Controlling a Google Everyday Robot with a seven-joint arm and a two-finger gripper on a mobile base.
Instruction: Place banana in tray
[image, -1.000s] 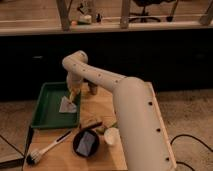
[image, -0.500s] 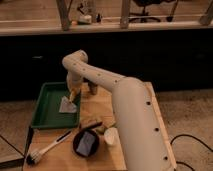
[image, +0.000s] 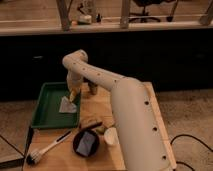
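Observation:
My gripper (image: 73, 94) hangs at the end of the pale arm, just above the right side of the dark green tray (image: 44, 102). It is shut on a small yellow banana (image: 74, 93), of which only a short bit shows at the fingertips. The banana is over the tray's right inner edge, and I cannot tell whether it touches the tray floor. A pale grey flat piece (image: 66, 105) lies in the tray directly below the gripper.
On the wooden table (image: 150, 107), a round black bowl (image: 86, 142) stands in front, with a white cup (image: 111, 136) to its right. A white-handled brush (image: 47, 149) lies at the front left. A brown object (image: 93, 88) stands behind the arm's wrist.

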